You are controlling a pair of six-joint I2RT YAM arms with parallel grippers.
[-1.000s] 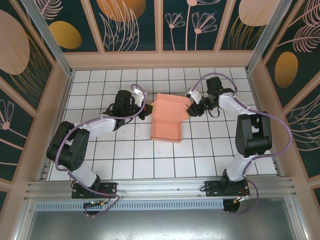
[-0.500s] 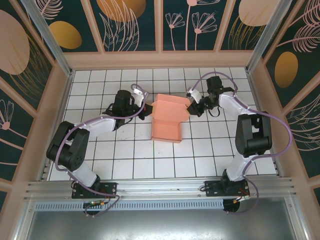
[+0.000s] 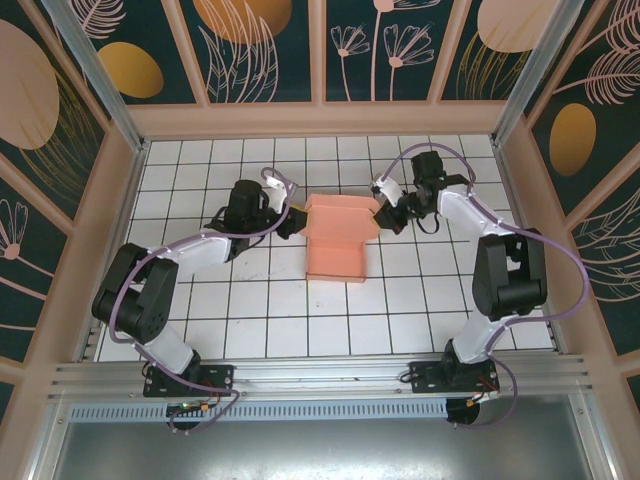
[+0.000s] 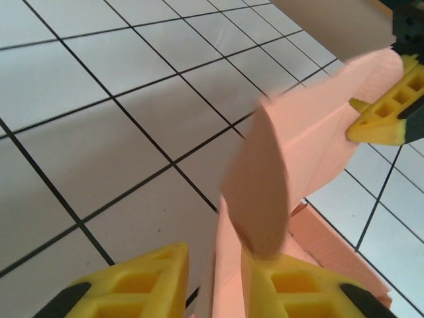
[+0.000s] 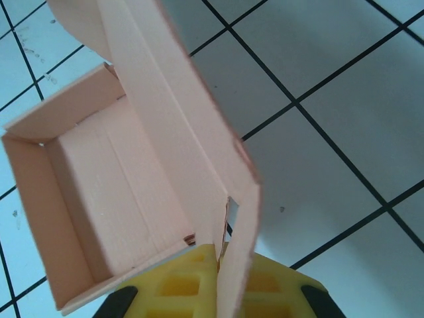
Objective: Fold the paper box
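Seen from above, the salmon-pink paper box [image 3: 335,245] sits at the middle of the tiled table [image 3: 250,310], its tray half formed and a panel raised at its twelve o'clock end. At the box's two o'clock, the right gripper [image 3: 379,215] pinches a side flap. At ten o'clock, the left gripper [image 3: 293,222] is slightly parted around another flap. The card looks light, springy and easily creased, so it is probably best held near the fold lines

Bare tiles [image 3: 270,320] around paper box [image 3: 335,255]
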